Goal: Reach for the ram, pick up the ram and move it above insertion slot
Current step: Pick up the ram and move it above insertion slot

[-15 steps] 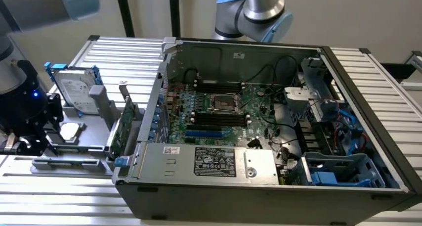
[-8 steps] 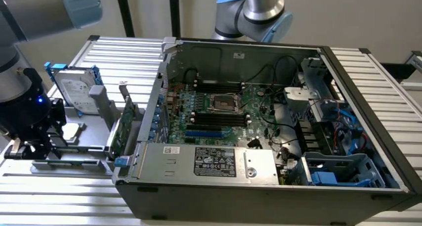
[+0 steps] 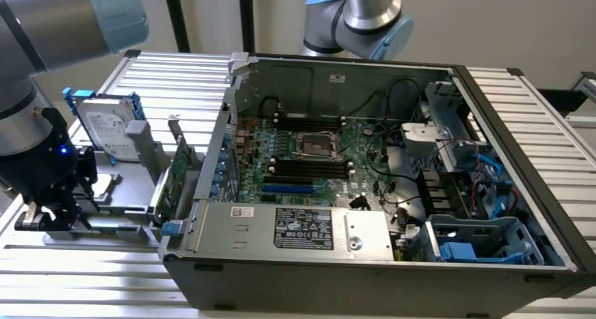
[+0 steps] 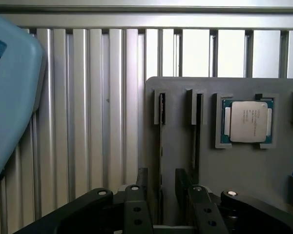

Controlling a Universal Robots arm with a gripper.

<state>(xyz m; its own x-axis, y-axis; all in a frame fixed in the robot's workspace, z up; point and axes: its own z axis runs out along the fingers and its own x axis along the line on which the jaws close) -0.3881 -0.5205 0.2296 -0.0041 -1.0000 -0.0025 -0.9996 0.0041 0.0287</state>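
One slatted tabletop [image 3: 167, 75] carried the open computer case [image 3: 308, 277]. Beside it, a grey holder [image 4: 178, 141] stood parts on edge in slots, likely for top access. End effector [image 4: 161, 192] was open, straddling the ram [image 4: 161, 126] in its slot, not gripping. CPU [image 4: 246, 121] sat pocketed nearby.

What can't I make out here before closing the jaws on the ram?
1. Ram: wrist view, edge-on in the holder; its chips face sideways, and its lower end is hidden behind the gripper.
2. Any contact between jaws and ram: exterior view, blocked by the gripper's body.
3. Motherboard slots: exterior view, too small to tell if they are empty.
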